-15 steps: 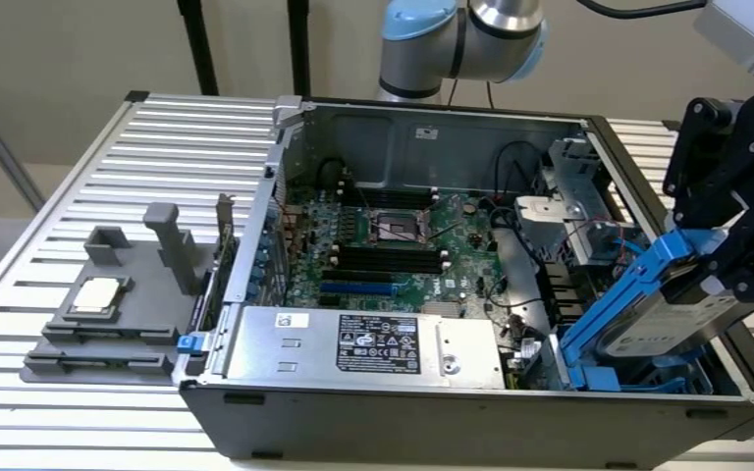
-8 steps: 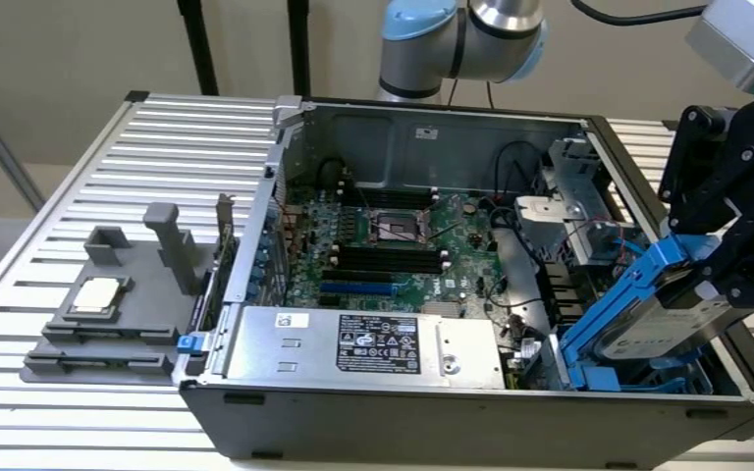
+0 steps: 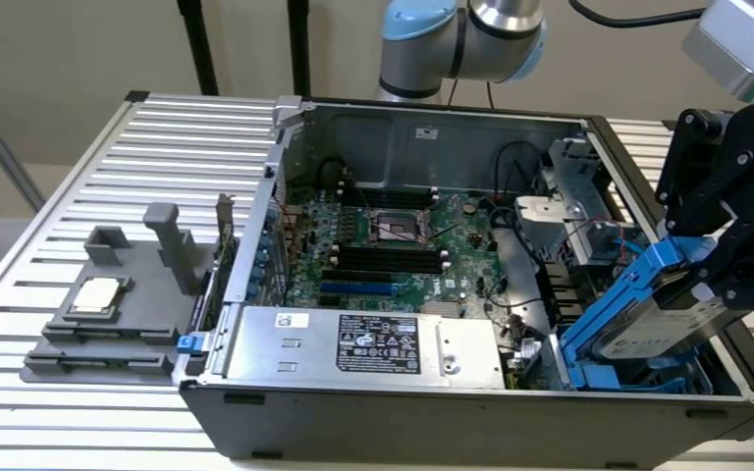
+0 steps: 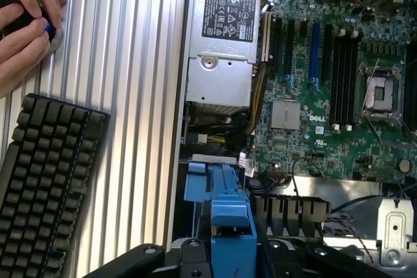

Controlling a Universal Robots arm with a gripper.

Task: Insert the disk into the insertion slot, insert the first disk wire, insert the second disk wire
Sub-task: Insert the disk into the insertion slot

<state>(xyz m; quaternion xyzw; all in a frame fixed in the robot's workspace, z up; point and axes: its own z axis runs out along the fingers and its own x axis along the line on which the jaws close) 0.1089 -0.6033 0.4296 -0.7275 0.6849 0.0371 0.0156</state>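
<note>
Pincer (image 3: 707, 283) pinching disk (image 3: 652, 319) | disk tilted at insertion slot (image 3: 613, 378) | risk: tilt may jam it there

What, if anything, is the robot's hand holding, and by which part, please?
The hand grips the disk by the upper end of its blue carrier, tilted above the insertion slot.

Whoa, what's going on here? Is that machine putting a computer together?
A robot arm has its pincer gripping the disk, a silver hard drive in a blue carrier. It holds the disk tilted over the insertion slot at the exterior view's right of an open computer case. The disk's lower end is down at the slot, but it does not lie flat yet. Beside the case, a person's hands are close to a keyboard.
</note>
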